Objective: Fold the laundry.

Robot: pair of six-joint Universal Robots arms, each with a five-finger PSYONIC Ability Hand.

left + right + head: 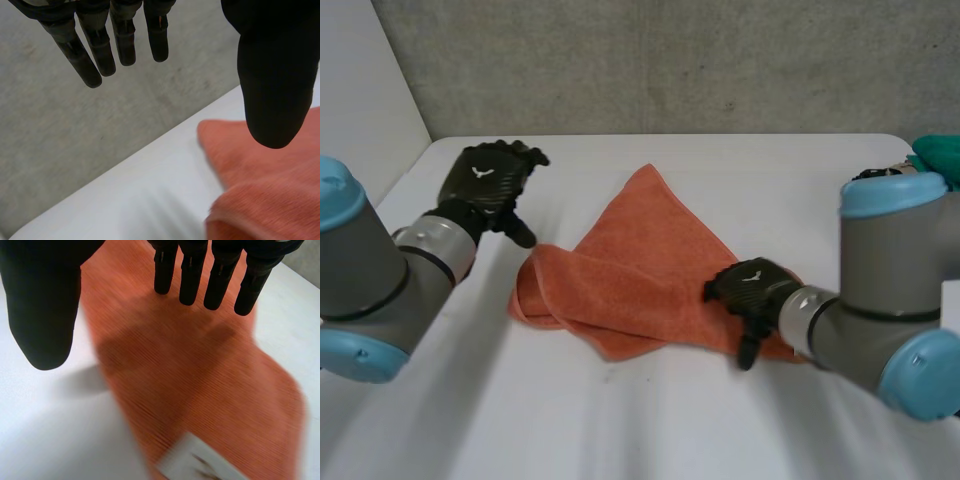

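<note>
The right hand [752,290] is open, its fingers [192,275] straight and apart from the thumb, holding nothing. It is palm-down over the orange towel [640,270], at the cloth's 4 o'clock end; whether it touches the cloth cannot be told. A white label [192,462] lies on the towel beneath the hand. From this hand the towel spreads towards 9 o'clock. Its long axis crosses the white bench [620,430] from 9 to 4 o'clock, one corner points to 12 o'clock, and the 9 o'clock end is doubled over. The left hand [490,180] is off the towel at its 10 o'clock side, raised, its fingers relaxed and empty. A teal thing [935,155] sits at the bench's 2 o'clock edge.
</note>
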